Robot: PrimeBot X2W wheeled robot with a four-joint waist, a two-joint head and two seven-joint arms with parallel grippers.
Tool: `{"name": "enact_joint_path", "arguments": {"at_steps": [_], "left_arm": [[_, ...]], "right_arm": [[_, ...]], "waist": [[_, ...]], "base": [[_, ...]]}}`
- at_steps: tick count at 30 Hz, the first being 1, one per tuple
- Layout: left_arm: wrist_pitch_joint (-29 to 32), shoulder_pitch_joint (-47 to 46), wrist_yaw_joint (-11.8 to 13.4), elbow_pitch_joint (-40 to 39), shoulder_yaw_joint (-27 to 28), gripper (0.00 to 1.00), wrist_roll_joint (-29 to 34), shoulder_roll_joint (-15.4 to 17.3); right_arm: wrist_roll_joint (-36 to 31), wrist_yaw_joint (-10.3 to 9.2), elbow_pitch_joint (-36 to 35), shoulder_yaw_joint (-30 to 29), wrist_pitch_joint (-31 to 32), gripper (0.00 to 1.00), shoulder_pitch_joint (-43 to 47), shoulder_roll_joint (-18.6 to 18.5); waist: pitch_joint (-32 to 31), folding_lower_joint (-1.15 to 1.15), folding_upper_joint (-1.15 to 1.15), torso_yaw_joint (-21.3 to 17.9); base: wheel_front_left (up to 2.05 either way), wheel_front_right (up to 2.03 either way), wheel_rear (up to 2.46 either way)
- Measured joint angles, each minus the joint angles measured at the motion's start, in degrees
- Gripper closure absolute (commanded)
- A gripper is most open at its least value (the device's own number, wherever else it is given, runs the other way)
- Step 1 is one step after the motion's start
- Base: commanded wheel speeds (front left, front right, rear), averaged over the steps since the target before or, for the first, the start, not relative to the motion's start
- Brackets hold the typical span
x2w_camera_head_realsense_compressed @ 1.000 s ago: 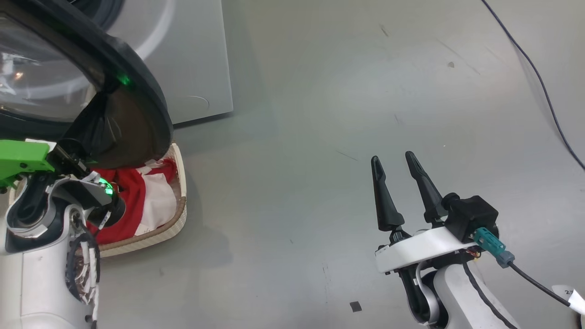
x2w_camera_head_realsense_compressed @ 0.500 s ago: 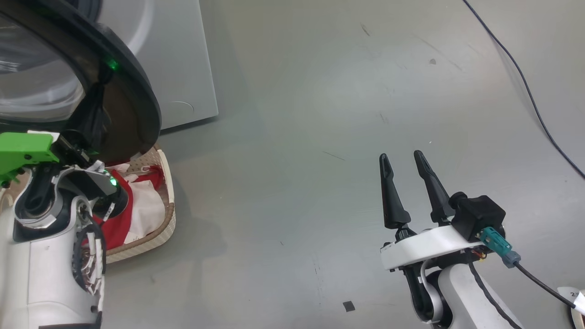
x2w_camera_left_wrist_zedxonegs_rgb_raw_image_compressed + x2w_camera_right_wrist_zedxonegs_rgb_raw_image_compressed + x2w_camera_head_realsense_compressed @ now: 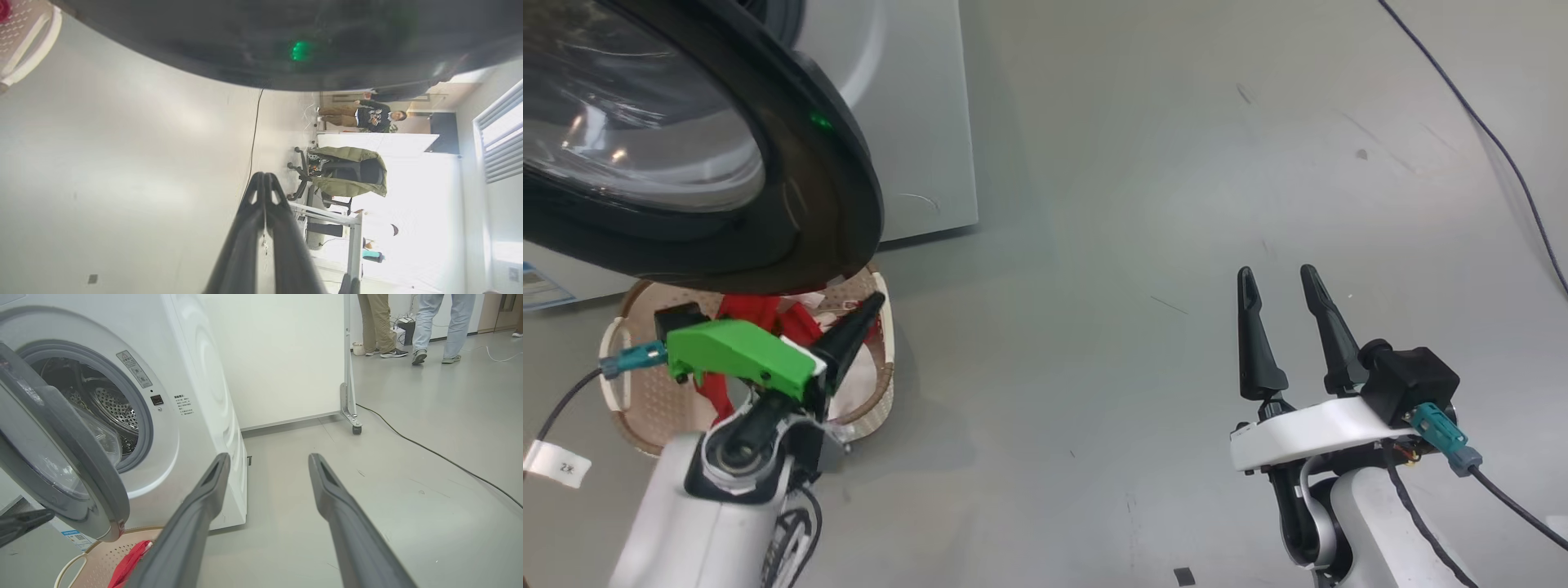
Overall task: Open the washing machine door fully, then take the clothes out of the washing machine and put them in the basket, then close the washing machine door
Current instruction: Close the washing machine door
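Head view: washing machine door (image 3: 833,188) stands open above the basket (image 3: 645,400), which holds the red clothes (image 3: 760,309). Left gripper (image 3: 874,302) closed, empty, at the basket's right rim, apparently clear of the door. Right gripper (image 3: 1276,272) spread wide, empty, over the floor (image 3: 1094,245).
Left wrist view: fingers pressed together beneath the door rim.
Right wrist view: washing machine (image 3: 196,375) drum exposed; basket at its foot.

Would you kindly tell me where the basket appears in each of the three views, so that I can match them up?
Head view: the basket sits at lower left, beneath the washing machine door.
Left wrist view: its pale perforated corner is at top left, beside the door's dark rim.
Right wrist view: it lies at the bottom left edge, under the door.
Shared landmark: the washing machine door.
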Motion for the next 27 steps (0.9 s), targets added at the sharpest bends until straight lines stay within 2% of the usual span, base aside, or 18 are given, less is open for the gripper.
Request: {"name": "enact_joint_path", "arguments": {"at_steps": [7,10,12,16,27], "left_arm": [[0.4,4.1,-4.7,0.3,-5.2,1.00,7.8,3.5],[-1.6,5.8,-6.7,0.1,-7.7,1.00,14.0,5.8],[-3.3,7.0,-6.9,-0.1,-8.0,1.00,16.5,6.9],[-6.6,8.5,-6.9,-1.1,-8.1,1.00,18.2,6.9],[-19.6,11.0,-7.8,-5.8,-9.9,1.00,33.1,12.0]], "right_arm": [[-0.5,0.64,0.5,-1.6,-0.1,0.00,0.7,0.0],[-0.5,1.03,0.9,-2.3,-0.1,0.00,1.9,-0.2],[-0.7,1.26,1.1,-2.6,-0.1,0.00,2.4,-0.4],[-1.0,1.27,1.0,-3.6,-0.1,0.00,3.0,-0.7],[-1.1,2.03,0.8,-4.7,-0.1,0.00,5.1,-0.6]], "waist": [[-2.1,0.00,0.00,4.3],[-3.1,0.00,0.00,6.2],[-3.9,0.00,0.00,7.5],[-5.3,0.00,0.00,10.1],[-7.8,0.00,0.00,16.5]], "base": [[0.00,0.00,0.00],[0.00,0.00,0.00],[0.00,0.00,0.00],[0.00,0.00,0.00],[0.00,0.00,0.00]]}}
